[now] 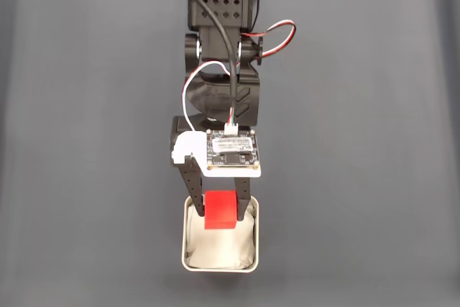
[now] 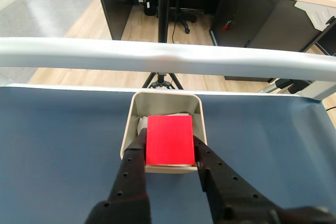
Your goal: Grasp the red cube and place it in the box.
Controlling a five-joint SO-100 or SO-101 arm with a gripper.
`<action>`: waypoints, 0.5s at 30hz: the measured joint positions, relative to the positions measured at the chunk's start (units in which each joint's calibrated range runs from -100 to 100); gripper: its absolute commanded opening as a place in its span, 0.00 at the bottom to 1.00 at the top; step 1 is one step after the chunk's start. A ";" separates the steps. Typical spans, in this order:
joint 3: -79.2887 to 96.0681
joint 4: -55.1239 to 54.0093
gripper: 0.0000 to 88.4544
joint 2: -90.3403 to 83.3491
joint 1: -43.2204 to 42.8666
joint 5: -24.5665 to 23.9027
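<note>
The red cube point(image 1: 220, 211) point(image 2: 169, 140) is held between my gripper's two black fingers, directly over the near part of the box. The box point(image 1: 219, 264) point(image 2: 164, 101) is a small white square container with rounded corners and a crumpled white lining; it sits on the dark blue-grey mat. My gripper point(image 1: 220, 213) point(image 2: 169, 148) is shut on the cube, one finger on each side. In the fixed view the arm reaches down from the top edge and the cube overlaps the box's upper rim. Whether the cube touches the lining cannot be told.
The dark mat point(image 1: 86, 141) spreads wide on both sides of the box. A white rail point(image 2: 168, 59) runs along the table's far edge in the wrist view, with a tripod point(image 2: 164, 80), floor and dark furniture beyond it.
</note>
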 measured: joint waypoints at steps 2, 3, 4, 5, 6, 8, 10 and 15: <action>-0.72 0.00 0.07 0.69 0.00 0.00; -1.08 -0.08 0.07 1.04 0.00 0.00; -1.36 -0.16 0.07 1.39 0.00 0.00; -1.54 -0.16 0.07 1.74 0.00 0.00; -1.81 -0.24 0.07 1.91 0.00 0.00; -1.90 -0.24 0.07 2.26 0.00 0.00; -2.44 -0.24 0.07 2.34 0.00 0.00; -3.89 -0.24 0.07 3.73 0.00 0.00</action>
